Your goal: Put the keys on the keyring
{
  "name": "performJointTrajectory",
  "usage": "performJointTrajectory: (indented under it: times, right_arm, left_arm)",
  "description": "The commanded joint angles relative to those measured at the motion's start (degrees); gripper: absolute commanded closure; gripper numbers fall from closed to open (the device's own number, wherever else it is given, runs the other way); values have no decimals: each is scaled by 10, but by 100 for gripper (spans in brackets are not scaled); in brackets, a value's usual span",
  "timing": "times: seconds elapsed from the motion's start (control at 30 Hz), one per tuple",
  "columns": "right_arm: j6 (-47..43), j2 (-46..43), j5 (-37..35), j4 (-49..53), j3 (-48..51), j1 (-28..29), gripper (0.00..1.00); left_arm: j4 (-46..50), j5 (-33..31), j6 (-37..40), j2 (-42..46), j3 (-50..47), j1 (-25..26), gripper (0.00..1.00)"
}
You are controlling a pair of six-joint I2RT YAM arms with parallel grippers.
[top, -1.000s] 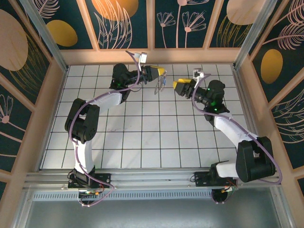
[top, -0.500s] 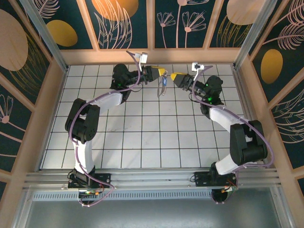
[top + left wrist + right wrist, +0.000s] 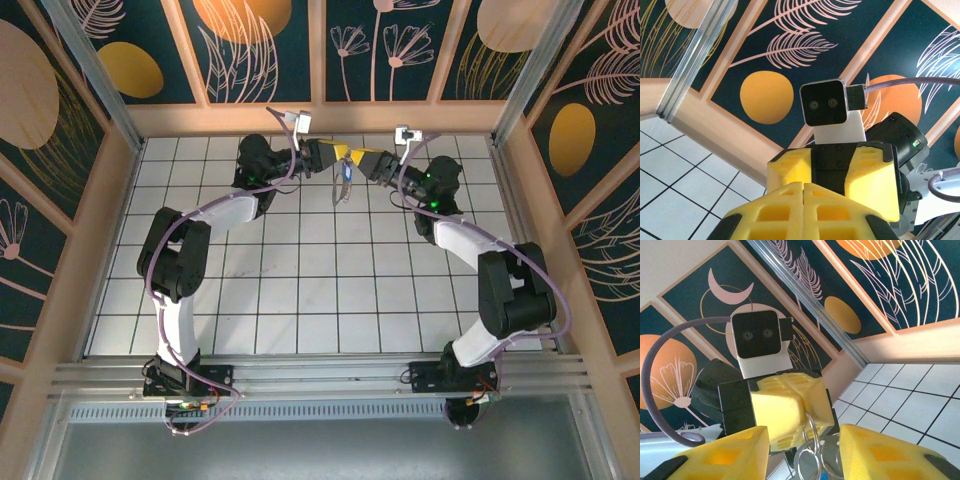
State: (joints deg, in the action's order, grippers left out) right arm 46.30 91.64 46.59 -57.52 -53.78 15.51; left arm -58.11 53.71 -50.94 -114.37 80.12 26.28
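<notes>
While the left gripper (image 3: pixel 339 151) stays out of the way by pinching the keyring (image 3: pixel 811 437) shut from the side, keys (image 3: pixel 346 175) dangling over the far table (image 3: pixel 300 300), the right gripper (image 3: pixel 361 158) flanks it with jaws apart, apparently ready to grasp.

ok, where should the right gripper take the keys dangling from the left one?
Grip the keys on the metal loops just below the left gripper, which pinches their top. Come head-on from the opposite side: the bunch hangs free there, between the open fingers of the right gripper.

Bright, even light; faint shadows; pics mostly sharp thruout.
</notes>
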Motion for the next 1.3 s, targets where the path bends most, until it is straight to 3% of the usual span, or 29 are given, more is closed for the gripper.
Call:
performJointTrajectory:
  times: [0.0,0.1,0.3,0.43,0.53,0.7,0.8,1.1,1.27]
  right_arm:
    - [8,12,7,-32,-22,5,60]
    - [9,16,6,-33,-25,6,64]
    - [16,25,12,-42,-30,6,82]
    - [21,32,21,-45,-38,8,86]
    - [18,34,26,-43,-42,8,100]
    - [-4,30,28,-16,-45,5,100]
    - [-29,25,34,18,-52,-2,100]
    - [-159,21,86,200,-108,-47,100]
    - [-232,33,122,293,-152,-62,100]
  left_arm:
    - [-29,4,-4,26,4,3,100]
    - [-28,5,-3,27,4,4,100]
    - [-27,6,-2,25,5,5,100]
    - [-27,7,-1,24,5,5,100]
    - [-27,7,-1,24,5,5,100]
    - [-26,7,-3,22,7,5,100]
    - [-11,6,10,26,11,5,86]
    - [121,15,119,53,33,-20,72]
    - [203,36,183,53,57,-24,69]
